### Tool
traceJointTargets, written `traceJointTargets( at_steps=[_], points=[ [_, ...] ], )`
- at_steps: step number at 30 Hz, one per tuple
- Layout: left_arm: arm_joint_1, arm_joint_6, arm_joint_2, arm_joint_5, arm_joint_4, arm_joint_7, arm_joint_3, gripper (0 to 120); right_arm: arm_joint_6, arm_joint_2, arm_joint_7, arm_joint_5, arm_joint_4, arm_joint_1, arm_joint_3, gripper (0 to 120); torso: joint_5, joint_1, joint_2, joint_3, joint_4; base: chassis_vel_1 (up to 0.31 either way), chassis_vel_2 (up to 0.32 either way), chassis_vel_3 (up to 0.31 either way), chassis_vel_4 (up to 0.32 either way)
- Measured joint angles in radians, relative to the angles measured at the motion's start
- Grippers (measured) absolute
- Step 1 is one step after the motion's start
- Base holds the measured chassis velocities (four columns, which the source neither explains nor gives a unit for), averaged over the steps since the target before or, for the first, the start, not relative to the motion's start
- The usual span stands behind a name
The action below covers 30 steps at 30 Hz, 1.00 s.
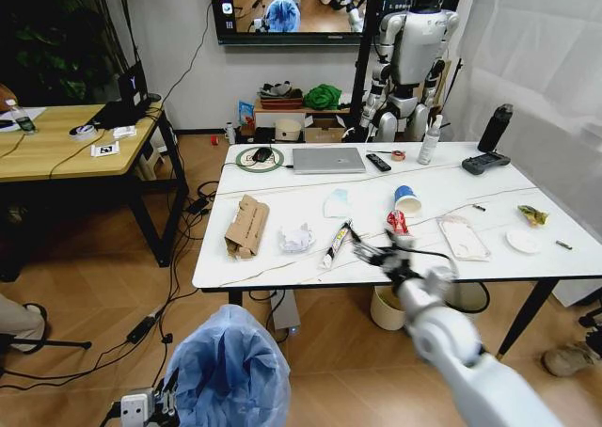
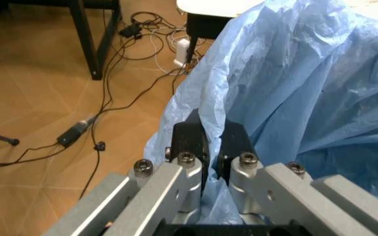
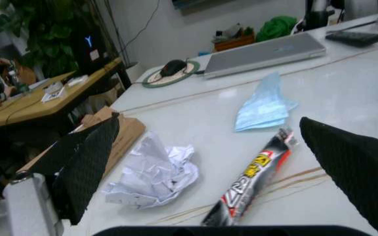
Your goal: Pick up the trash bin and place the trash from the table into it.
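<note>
Nearest to you, low on the left, your left gripper is clenched on the crinkly blue bag of the trash bin, its black fingers pinching a fold of plastic at the rim. The bin sits in front of the table's near edge, left of centre, off the tabletop.

On the right, your right gripper reaches over the near edge of the table with its jaws spread wide and nothing between them. In the right wrist view its two black fingers frame the crumpled white paper and the long black and yellow wrapper, which lie just beside each other.

Left of the paper lies the crushed cardboard box. Right of the gripper you have the red wrapper, the flat white packet and the small white plate. Farther back stand the light-blue face mask and the paper cup. At the far edge sits the silver laptop.
</note>
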Motion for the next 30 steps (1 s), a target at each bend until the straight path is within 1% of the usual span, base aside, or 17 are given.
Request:
traceJointTargets(
  at_steps=[2, 3, 4, 8, 13, 19, 23, 24, 26, 30],
  points=[
    [0.006, -0.004, -0.001, 0.007, -0.006, 0.0, 0.004, 0, -0.031, 0.056, 0.015, -0.034, -0.039, 0.034, -0.028, 100, -0.0006, 0.0, 0.0, 0.0, 0.0, 0.0, 0.0, 0.0, 0.0],
    [0.008, -0.005, -0.001, 0.008, -0.009, 0.0, 0.004, 0, -0.044, 0.074, 0.021, -0.051, -0.055, 0.043, -0.035, 100, -0.0003, 0.0, 0.0, 0.0, 0.0, 0.0, 0.0, 0.0, 0.0],
    [0.008, -0.005, -0.001, 0.008, -0.009, 0.0, 0.004, 0, -0.044, 0.074, 0.021, -0.051, -0.055, 0.043, -0.035, 100, -0.0003, 0.0, 0.0, 0.0, 0.0, 0.0, 0.0, 0.0, 0.0],
    [0.007, -0.006, 0.008, 0.008, -0.014, 0.001, 0.006, 0, -0.1, 0.123, 0.049, -0.107, -0.133, 0.068, -0.053, 100, -0.0004, 0.0, 0.0, 0.0, -0.0004, 0.0, 0.0, 0.0, 0.0],
    [0.002, -0.005, 0.013, 0.001, -0.016, 0.002, 0.01, 0, -0.151, 0.139, 0.074, -0.123, -0.197, 0.094, -0.07, 100, -0.0003, 0.0, 0.0, 0.0, -0.0004, 0.0, 0.0, 0.0, 0.0],
    [-0.001, 0.002, 0.017, -0.022, -0.014, 0.002, 0.011, 0, -0.166, 0.156, 0.085, -0.123, -0.23, 0.119, -0.097, 100, -0.0003, 0.0, 0.0, 0.0, -0.0004, 0.0, 0.0, 0.0, 0.0],
    [-0.004, 0.035, 0.021, -0.107, -0.017, -0.006, 0.018, 0, -0.169, 0.172, 0.093, -0.123, -0.269, 0.145, -0.115, 100, -0.0002, 0.0, -0.001, -0.001, -0.0002, 0.0, 0.0, 0.0, 0.0],
    [-0.004, 0.035, 0.021, -0.107, -0.017, -0.006, 0.018, 0, -0.169, 0.172, 0.093, -0.123, -0.269, 0.145, -0.115, 100, -0.0002, 0.0, -0.001, -0.001, -0.0002, 0.0, 0.0, 0.0, 0.0],
    [-0.009, 0.056, 0.024, -0.163, -0.02, -0.016, 0.018, 0, -0.17, 0.172, 0.093, -0.123, -0.279, 0.15, -0.117, 100, -0.0002, 0.0, -0.001, 0.0, -0.0003, 0.0, 0.0, 0.0, 0.0],
    [-0.016, 0.072, 0.026, -0.201, -0.02, -0.026, 0.015, 0, -0.172, 0.171, 0.093, -0.123, -0.284, 0.153, -0.117, 100, -0.0002, 0.0, -0.001, -0.001, -0.0003, 0.0, 0.0, 0.0, 0.0]
  ],
)
